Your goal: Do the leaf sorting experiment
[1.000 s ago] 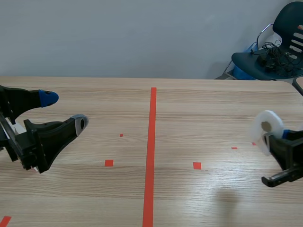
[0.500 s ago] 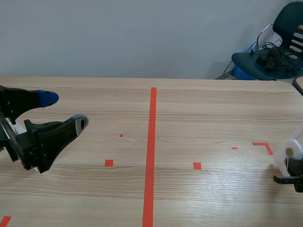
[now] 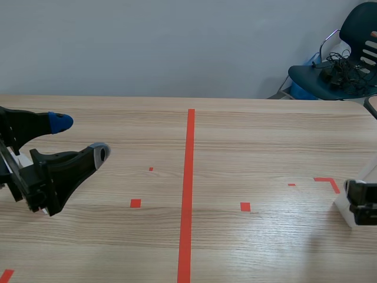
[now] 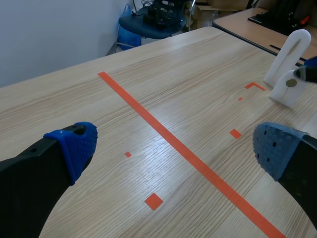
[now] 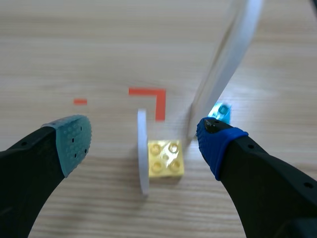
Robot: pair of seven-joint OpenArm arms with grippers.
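We look from the near side across the table (image 3: 235, 124). Our left wrist view faces the far white stand (image 4: 287, 59), which the right wrist view sees close, from above.

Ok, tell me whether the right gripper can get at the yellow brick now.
Probably yes: the right gripper is open, and the yellow brick sits between its fingers. A thin white plate stands beside the brick inside that gap.

No readable text, label or number on anything in view
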